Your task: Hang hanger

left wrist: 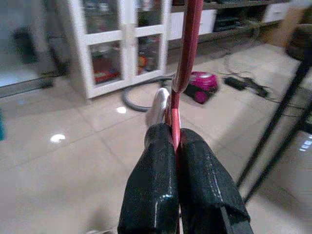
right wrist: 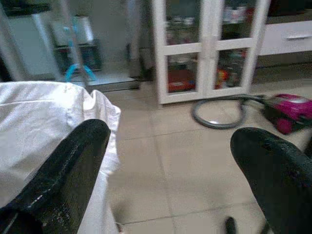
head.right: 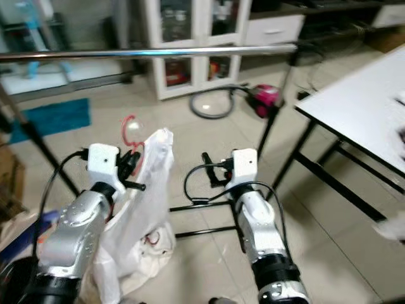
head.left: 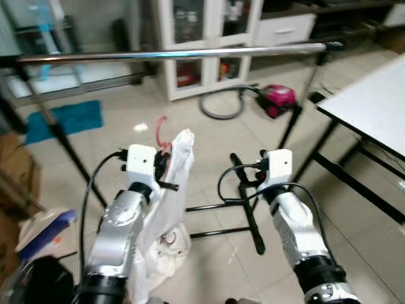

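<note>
**Red hanger pinched below the rail**

Red hanger (left wrist: 184,58) rises straight out from between the left gripper (left wrist: 176,146) fingers, which are pressed tight on its shaft — a white garment (head.left: 166,209) drapes beneath them. Right gripper (right wrist: 170,161) is spread wide, holding nothing, the garment just beside one finger. Silver rail (head.left: 171,54) runs well beyond both fingertips.

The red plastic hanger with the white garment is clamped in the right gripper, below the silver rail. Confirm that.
Not quite: the left gripper holds the red plastic hanger, as the left wrist view shows. The right gripper is open. The white garment does hang below the silver rail.
</note>
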Controlling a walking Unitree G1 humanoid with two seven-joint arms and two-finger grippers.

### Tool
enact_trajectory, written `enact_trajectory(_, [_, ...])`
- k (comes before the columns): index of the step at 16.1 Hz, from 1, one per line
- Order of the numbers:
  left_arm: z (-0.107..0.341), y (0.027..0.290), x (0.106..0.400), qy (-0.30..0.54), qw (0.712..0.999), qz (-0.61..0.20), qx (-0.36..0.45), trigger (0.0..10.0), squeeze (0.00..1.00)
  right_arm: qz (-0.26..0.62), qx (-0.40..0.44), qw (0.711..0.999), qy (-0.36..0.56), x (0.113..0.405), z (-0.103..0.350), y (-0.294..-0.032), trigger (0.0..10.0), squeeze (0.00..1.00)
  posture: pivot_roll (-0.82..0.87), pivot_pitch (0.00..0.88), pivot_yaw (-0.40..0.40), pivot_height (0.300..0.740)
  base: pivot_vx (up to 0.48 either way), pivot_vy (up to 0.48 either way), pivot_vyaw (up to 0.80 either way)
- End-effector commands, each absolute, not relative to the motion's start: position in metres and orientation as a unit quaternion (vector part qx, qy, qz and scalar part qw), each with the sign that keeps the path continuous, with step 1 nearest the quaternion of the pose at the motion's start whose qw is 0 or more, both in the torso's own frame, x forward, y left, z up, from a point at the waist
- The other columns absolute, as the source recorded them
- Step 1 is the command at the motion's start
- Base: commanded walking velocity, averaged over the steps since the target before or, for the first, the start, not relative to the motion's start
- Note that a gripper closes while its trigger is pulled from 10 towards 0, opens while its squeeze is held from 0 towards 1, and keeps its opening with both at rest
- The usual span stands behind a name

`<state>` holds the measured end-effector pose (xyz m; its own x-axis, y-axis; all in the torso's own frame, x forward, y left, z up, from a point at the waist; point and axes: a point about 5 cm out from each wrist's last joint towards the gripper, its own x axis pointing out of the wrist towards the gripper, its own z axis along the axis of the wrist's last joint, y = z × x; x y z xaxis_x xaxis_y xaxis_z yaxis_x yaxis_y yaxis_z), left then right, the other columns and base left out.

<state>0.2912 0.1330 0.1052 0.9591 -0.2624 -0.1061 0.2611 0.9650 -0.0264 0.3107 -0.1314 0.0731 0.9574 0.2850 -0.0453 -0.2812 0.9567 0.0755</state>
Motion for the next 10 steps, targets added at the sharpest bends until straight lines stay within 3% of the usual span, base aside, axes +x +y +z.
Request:
enact_trajectory(1, [0.1104, 0.1309, 0.2938, 0.038, 0.990, -0.136, -0.001, 10.0, 0.00, 0.144, 0.036, 0.988, 0.028, 0.3126, 0.0744, -0.1295, 10.0, 0.00, 0.11, 0.000, 0.002, 0.740, -0.274, 0.000, -0.73])
enact_trajectory(4, [0.1106, 0.1302, 0.2964, 0.034, 0.991, -0.133, -0.002, 10.0, 0.00, 0.144, 0.030, 0.989, 0.027, 0.3147, 0.0757, -0.1323, 10.0, 0.00, 0.11, 0.000, -0.003, 0.740, 0.000, 0.000, -0.73])
enact_trajectory(10, [0.1101, 0.1290, 0.2992, 0.032, 0.991, -0.133, -0.002, 10.0, 0.00, 0.146, 0.027, 0.989, 0.023, 0.3141, 0.0767, -0.1335, 10.0, 0.00, 0.10, 0.000, -0.005, 0.740, 0.000, 0.000, 0.00])
